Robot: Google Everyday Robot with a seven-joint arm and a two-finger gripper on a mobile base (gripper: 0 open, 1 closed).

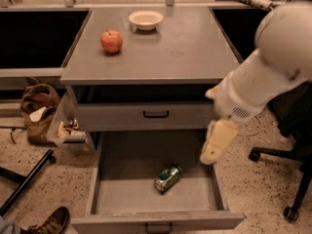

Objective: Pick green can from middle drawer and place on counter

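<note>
**Can waiting in the open drawer, gripper above its right edge**

In the camera view, we see the green can [168,177] lying on its side on the floor of the middle drawer [126,162], which is pulled fully out so the can is reachable from above. The gripper [215,147] hangs over the drawer's right wall, pointing down, near the can but apart from it. It is spread open. We judge this to be the approach before the grasp. The counter [190,48] holds a red apple [111,41] and a bowl [146,19] to the left and rear, leaving bare space for the can.
</note>
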